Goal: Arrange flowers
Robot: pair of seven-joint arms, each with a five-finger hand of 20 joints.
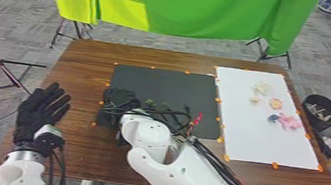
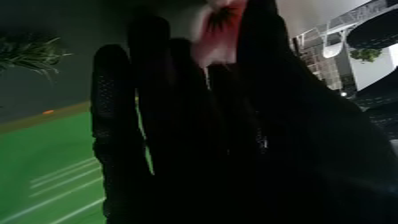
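On the black mat [image 1: 185,85], my right hand [image 1: 121,98] is over the left part, with dark green stems [image 1: 156,105] just beside it. A thin red item [image 1: 197,119] shows farther right, among the wrist cables. In the right wrist view, a pink-red flower [image 2: 218,32] with a dark centre is close against my right hand [image 2: 204,130], partly covered by it; whether it is held, I cannot tell. Green leaves [image 2: 31,54] show apart from the glove. My left hand [image 1: 42,109] is open at the table's left side.
The white board [image 1: 242,134] on the right bears a cream flower [image 1: 262,88], a peach flower [image 1: 275,103], a pink flower [image 1: 291,123] and a small blue one [image 1: 273,118]. A black bin [image 1: 323,109] stands beyond the table's right edge. Cables run along my right arm.
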